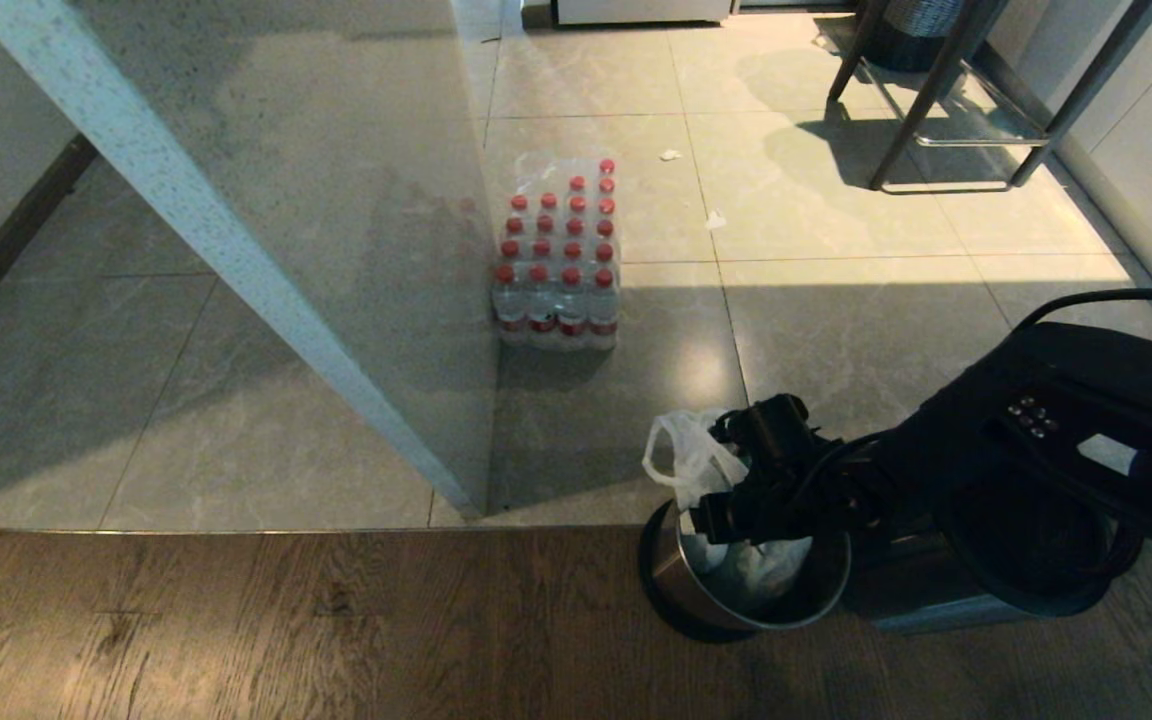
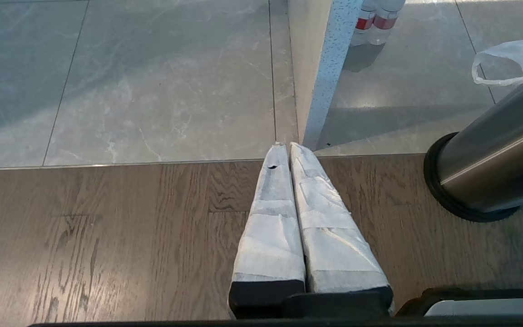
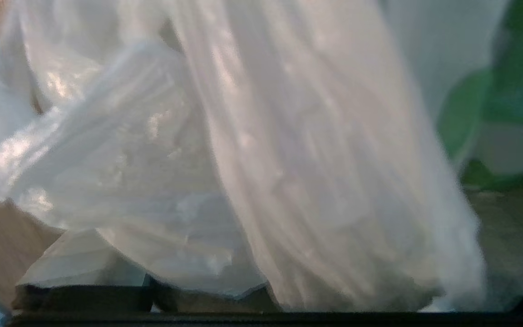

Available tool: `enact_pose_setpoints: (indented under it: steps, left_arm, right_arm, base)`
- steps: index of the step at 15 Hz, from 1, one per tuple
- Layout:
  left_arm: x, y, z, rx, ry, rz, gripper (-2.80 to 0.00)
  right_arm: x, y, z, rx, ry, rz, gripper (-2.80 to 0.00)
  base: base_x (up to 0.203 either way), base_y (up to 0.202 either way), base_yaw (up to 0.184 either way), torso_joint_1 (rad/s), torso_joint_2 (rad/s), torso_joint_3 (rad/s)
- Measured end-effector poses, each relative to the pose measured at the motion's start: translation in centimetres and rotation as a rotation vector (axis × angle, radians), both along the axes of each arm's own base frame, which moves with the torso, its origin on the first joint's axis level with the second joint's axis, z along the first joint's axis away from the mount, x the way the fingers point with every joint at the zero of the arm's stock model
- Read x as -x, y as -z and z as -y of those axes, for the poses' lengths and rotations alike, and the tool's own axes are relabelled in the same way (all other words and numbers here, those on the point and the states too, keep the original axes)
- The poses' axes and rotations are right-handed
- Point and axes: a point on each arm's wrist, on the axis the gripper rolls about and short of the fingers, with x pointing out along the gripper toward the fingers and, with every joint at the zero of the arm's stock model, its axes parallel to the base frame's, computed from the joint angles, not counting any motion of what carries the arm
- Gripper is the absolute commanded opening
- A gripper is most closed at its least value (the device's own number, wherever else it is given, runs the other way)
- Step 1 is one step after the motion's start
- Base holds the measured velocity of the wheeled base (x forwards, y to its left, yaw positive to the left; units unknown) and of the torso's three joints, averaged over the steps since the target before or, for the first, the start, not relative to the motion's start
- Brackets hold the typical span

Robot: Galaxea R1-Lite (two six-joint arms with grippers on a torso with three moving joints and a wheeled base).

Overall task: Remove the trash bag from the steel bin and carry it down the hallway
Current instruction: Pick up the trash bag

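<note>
My right gripper [image 1: 726, 520] has its jaws spread wide, sunk in the white trash bag [image 1: 701, 470] inside the steel bin [image 1: 696, 590], at the wood floor's edge beside the tiles. Best to close on bunched plastic, then lift straight. Left gripper [image 2: 288, 152] pressed closed, parked.

Shrink-wrapped pack of red-capped water bottles [image 1: 558, 262] beside speckled partition wall [image 1: 236, 230], metal stool legs [image 1: 946, 100], wood floor [image 1: 286, 630]

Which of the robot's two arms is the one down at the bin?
The right one: its gripper is in the steel bin, against the white trash bag. The left gripper, fingers together, hangs over bare wood floor.
</note>
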Motion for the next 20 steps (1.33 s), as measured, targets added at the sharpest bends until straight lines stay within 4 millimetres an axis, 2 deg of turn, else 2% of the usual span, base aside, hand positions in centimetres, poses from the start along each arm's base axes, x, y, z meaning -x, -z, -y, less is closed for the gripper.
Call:
enact_pose_setpoints:
  steps: [7, 13, 16, 20]
  left_arm:
    - [0.0, 0.0, 0.0, 0.0, 0.0, 0.0, -2.8]
    - [0.0, 0.0, 0.0, 0.0, 0.0, 0.0, -2.8]
    - [0.0, 0.0, 0.0, 0.0, 0.0, 0.0, -2.8]
    - [0.0, 0.0, 0.0, 0.0, 0.0, 0.0, -2.8]
  right_arm:
    - [0.2, 0.6, 0.1, 0.005, 0.006, -0.02, -2.8]
    - [1.3, -1.0, 0.7, -0.007, 0.016, -0.008, -2.8]
    - [2.9, -3.7, 1.5, -0.056, 0.058, 0.01, -2.8]
    - [6.9, -10.7, 3.7, -0.128, 0.114, 0.073, -2.8]
  base:
    - [0.0, 0.0, 0.0, 0.0, 0.0, 0.0]
    - [0.0, 0.0, 0.0, 0.0, 0.0, 0.0]
    - [0.0, 0.0, 0.0, 0.0, 0.0, 0.0]
    - [0.0, 0.0, 0.0, 0.0, 0.0, 0.0]
